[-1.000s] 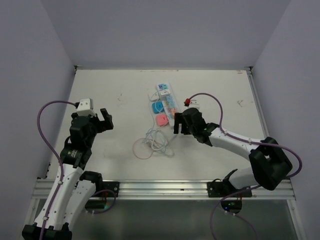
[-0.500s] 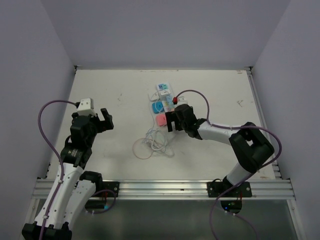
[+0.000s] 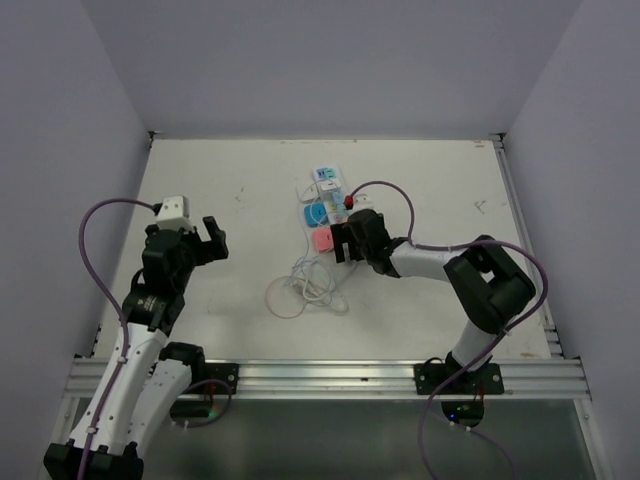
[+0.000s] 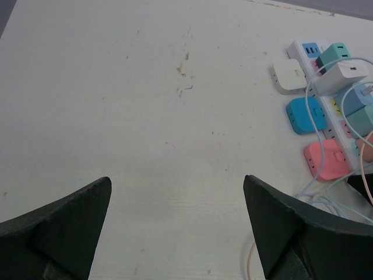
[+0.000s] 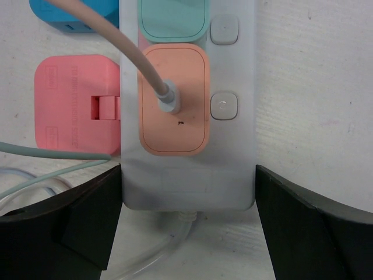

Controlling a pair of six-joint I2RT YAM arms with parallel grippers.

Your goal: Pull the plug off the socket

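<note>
White socket [image 5: 236, 146] end sits between the right gripper's [image 5: 187, 175] spread jaws.

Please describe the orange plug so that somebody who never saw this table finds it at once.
On the table, find the long white socket and go to its near end, which the open right end effector frames. The orange plug is the last one seated there, next to a teal plug. Unlike the pink cube beside the socket, it has a pale cable entering its face.

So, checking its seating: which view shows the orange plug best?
Right wrist: the orange plug is close and centred, on the socket. Top external: the right tool covers it. Left wrist: barely visible, if at all.
</note>
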